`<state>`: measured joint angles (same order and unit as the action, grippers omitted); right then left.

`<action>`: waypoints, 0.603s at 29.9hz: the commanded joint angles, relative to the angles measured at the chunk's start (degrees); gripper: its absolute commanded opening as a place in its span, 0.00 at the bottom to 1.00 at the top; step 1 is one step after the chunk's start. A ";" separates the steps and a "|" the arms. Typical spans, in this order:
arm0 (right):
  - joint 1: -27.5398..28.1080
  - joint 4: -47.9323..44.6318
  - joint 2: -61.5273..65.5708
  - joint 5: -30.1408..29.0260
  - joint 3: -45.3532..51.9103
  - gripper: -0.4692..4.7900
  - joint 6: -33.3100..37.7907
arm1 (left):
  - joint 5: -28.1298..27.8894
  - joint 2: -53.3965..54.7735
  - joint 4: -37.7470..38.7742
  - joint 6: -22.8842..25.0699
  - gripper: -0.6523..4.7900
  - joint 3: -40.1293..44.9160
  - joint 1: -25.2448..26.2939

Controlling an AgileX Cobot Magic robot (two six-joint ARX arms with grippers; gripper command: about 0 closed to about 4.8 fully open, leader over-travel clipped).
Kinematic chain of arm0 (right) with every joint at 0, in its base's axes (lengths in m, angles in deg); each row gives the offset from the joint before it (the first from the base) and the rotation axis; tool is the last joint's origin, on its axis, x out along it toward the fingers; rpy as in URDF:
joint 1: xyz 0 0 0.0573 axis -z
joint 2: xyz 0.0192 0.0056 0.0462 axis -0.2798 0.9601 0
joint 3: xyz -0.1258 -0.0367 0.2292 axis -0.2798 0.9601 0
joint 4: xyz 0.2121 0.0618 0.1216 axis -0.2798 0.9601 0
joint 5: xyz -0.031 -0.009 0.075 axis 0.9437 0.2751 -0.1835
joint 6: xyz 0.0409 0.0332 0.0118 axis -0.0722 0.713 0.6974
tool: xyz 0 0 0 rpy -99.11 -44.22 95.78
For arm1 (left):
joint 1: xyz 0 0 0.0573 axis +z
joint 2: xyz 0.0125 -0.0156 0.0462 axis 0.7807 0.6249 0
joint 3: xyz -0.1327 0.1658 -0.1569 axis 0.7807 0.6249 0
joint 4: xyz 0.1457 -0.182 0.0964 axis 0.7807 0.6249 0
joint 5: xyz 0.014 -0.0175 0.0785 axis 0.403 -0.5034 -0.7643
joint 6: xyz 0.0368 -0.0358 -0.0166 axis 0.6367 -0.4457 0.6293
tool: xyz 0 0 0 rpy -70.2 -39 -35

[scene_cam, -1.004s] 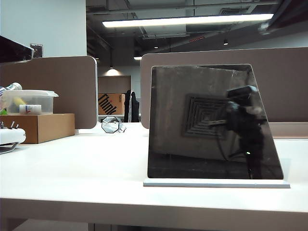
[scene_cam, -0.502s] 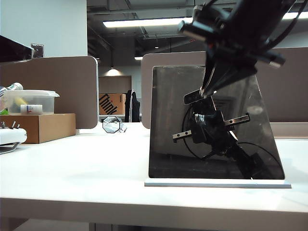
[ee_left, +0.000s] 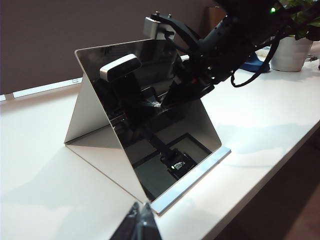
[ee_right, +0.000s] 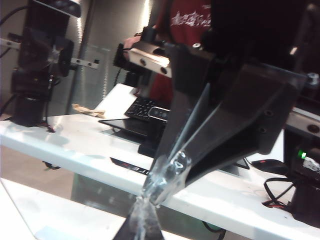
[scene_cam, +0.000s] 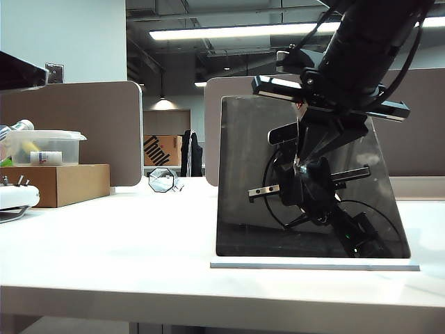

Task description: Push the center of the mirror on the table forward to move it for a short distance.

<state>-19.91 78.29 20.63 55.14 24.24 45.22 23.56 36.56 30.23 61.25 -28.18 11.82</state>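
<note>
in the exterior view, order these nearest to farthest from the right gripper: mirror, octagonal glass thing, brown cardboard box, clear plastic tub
1. mirror: the right gripper has its closed tips at the glass, near the panel's center.
2. octagonal glass thing: on the table left of the mirror, further back.
3. brown cardboard box: far left.
4. clear plastic tub: on top of the box; too close to the box to rank firmly.

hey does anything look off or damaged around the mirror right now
Nothing stands out. The mirror stands upright on the table, glass unbroken, right end effector at its face. The left end effector stays near the table edge.
</note>
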 commanded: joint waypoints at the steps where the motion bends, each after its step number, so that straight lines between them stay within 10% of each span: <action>1: 0.15 -2.91 1.60 0.31 -0.48 0.07 0.13 | 0.42 0.04 -0.55 0.02 0.11 0.04 0.00; 18: 4.44 -13.14 9.53 2.80 -2.21 0.07 -2.05 | 0.50 0.07 -0.52 0.02 0.11 0.04 7.26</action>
<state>-16.04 66.53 29.24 57.52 23.14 44.15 23.78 36.56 30.23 61.25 -28.16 19.10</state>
